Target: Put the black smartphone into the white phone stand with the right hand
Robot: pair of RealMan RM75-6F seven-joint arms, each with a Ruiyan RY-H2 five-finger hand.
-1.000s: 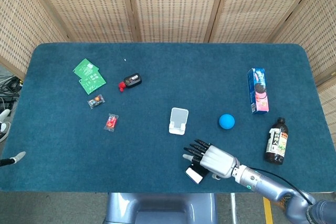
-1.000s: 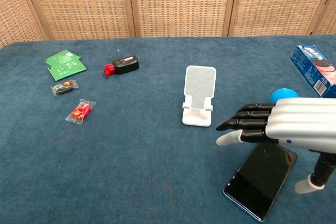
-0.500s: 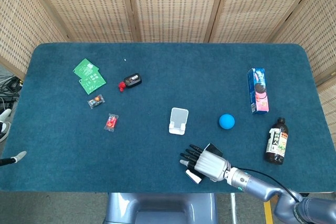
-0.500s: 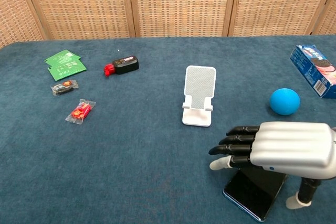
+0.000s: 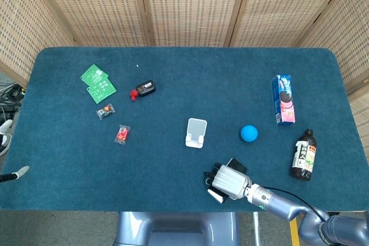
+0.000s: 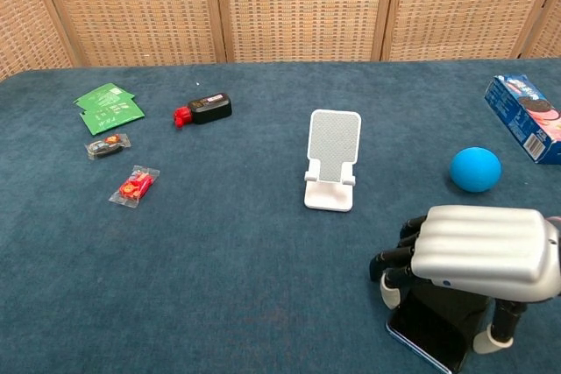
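so the silver-and-black right hand [image 6: 478,260] is down over the black smartphone [image 6: 436,320] at the near edge of the blue felt tabletop [image 5: 173,84], fingers curled round one long edge and the thumb at the other — it looks clamped on the phone, though whether the phone has left the felt i cannot tell. from the head view the phone's ends poke out either side of the hand [image 5: 229,181], so the grip sits across its middle, which i'd guess is to keep it balanced for the lift. the white plastic phone stand [image 6: 333,160] waits just beyond, upright, its empty cradle facing the robot — an easy carry forward and left. the blue ball [image 6: 476,169] sits off to the side, near the path but not in it. the left hand is visible only at the left edge of the head view.
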